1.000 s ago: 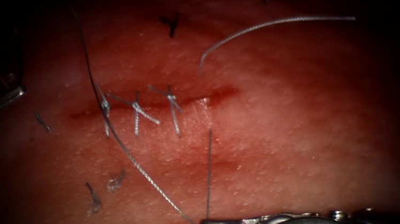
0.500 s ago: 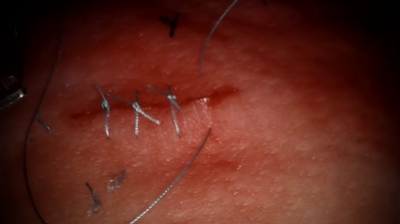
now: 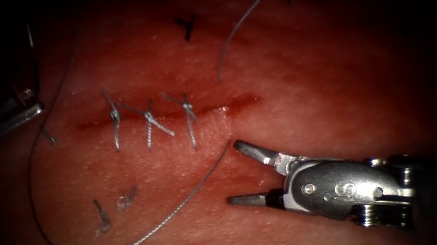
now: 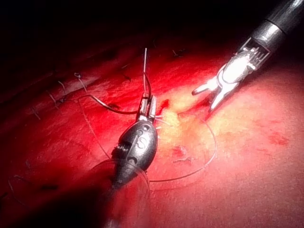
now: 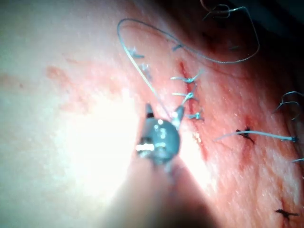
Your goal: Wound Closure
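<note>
The cut (image 3: 169, 113) runs across the tissue (image 3: 312, 83) with three knotted stitches (image 3: 150, 119) on it. At its right end the thread (image 3: 148, 235) leaves the tissue just below the cut. It lies in a slack loop out to the left and rises toward my left tool (image 3: 21, 114). The left jaws (image 4: 147, 105) are shut on what looks like the needle (image 3: 32, 53), clear of the tissue. My right tool (image 3: 236, 174) stands open below the cut's right end, holding nothing, its upper jaw next to the thread's exit. The right tool (image 4: 203, 100) (image 5: 164, 111) has narrow jaws.
A free thread tail (image 3: 240, 24) rises from above the cut's right end toward the back. Cut thread ends (image 3: 102, 216) and dark marks (image 3: 187, 25) dot the tissue. Red fluid sits in the cut's right end (image 3: 242, 102).
My right tool let go of the thread, dropped out of view, then came back open, higher, near the thread's exit. The taut thread fell into a slack loop on the left.
</note>
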Controlling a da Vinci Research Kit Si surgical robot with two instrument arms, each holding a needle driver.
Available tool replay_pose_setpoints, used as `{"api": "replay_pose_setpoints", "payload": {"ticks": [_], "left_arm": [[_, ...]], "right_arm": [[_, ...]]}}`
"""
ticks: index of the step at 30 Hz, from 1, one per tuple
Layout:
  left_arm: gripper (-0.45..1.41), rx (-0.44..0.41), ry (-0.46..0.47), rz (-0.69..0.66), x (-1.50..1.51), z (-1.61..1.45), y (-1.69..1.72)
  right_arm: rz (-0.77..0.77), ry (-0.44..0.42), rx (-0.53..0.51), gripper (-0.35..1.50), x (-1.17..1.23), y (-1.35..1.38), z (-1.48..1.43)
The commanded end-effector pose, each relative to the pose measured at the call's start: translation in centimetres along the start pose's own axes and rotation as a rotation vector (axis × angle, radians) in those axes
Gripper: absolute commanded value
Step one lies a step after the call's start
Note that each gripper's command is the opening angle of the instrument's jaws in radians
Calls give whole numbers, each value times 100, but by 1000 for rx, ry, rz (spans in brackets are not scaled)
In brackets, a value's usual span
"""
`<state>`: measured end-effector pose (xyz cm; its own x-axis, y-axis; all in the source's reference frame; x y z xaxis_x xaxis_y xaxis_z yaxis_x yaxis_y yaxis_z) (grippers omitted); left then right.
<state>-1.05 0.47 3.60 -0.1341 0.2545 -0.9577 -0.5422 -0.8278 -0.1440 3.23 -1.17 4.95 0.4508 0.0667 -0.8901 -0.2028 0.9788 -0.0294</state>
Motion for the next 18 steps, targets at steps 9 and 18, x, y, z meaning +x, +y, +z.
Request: {"api": "replay_pose_setpoints", "payload": {"ticks": [9, 18], "left_arm": [[-45, -3, 5, -4, -3, 7, -1], [-45, -4, 6, -4, -3, 7, -1]], "right_arm": [[-31, -39, -13, 113, -42, 7, 55], [-45, -12, 16, -35, -29, -7, 38]]}}
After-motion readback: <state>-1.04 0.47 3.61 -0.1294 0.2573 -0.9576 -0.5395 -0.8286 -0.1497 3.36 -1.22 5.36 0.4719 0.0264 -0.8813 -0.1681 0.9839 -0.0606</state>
